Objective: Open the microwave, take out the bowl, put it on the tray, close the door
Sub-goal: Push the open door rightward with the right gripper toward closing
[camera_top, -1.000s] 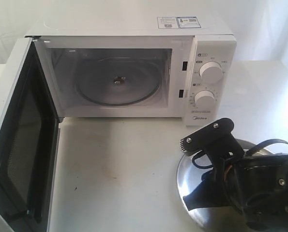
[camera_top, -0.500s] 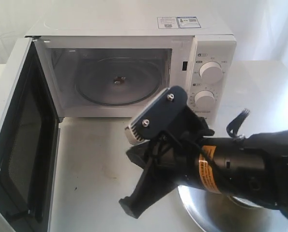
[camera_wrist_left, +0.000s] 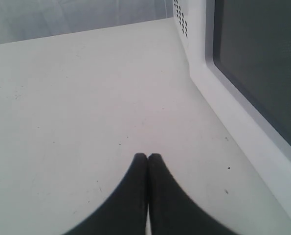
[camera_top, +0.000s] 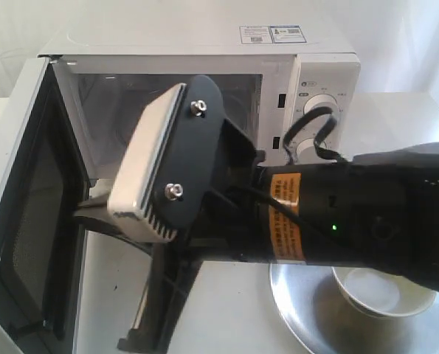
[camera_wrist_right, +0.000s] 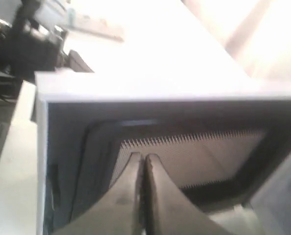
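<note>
The white microwave stands with its cavity exposed. Its door is swung wide open to the left, and the handle is out of sight. The cream bowl sits on the steel tray at the lower right, free of any gripper. My right gripper reaches left across the microwave front, shut and empty. Its tips are close to the inner face of the door. My left gripper is shut over the table beside the door's outer window. It is hidden in the exterior view.
The thick right arm covers the lower cavity and part of the dials. A glass turntable lies inside the cavity, mostly hidden. White table stretches left of the door, with dark equipment beyond the table edge.
The right arm has swung from over the tray leftward and up, across the microwave front to the open door. The bowl now shows, resting on the tray. The door has not moved.
</note>
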You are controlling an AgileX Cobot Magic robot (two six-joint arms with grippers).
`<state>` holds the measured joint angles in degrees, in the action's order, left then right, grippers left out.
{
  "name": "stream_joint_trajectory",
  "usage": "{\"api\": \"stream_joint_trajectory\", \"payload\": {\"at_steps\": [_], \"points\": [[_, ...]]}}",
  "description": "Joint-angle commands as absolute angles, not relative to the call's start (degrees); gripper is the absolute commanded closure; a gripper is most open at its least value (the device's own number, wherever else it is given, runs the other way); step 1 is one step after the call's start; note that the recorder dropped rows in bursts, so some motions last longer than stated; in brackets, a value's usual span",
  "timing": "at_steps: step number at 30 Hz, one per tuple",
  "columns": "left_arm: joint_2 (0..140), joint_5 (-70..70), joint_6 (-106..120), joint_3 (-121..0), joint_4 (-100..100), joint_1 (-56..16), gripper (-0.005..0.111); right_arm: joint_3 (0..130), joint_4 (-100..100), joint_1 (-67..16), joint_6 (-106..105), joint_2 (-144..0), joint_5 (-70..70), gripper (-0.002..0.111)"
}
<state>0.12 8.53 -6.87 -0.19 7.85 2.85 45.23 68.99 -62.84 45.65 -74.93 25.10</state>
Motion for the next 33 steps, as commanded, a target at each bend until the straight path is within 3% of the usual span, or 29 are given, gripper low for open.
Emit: {"api": "stream_joint_trajectory", "payload": {"at_steps": [1,5,12,17,27,33], "points": [[0.0,8.5,-7.2,0.0,7.7,2.7,0.107,46.7,57.9,-62.9,26.4,-78.4,39.7,0.108],[0.0,8.5,-7.2,0.0,7.7,2.7,0.107,46.8,51.3,-62.9,19.5,-81.5,49.0,0.108],[0.0,8.5,-7.2,0.0,7.7,2.7,0.107,51.5,57.4,-62.9,25.4,-87.4,57.0,0.108],[0.0,8.5,-7.2,0.0,7.7,2.7,0.107,57.0,60.4,-64.8,28.8,-92.0,46.9,0.108],[0.0,8.5,-7.2,0.0,7.7,2.7,0.107,59.4,63.9,-65.8,32.7,-95.3,40.7,0.108],[0.0,8.5,-7.2,0.0,7.7,2.7,0.107,58.1,78.7,-65.8,47.9,-88.4,14.8,0.108]]}}
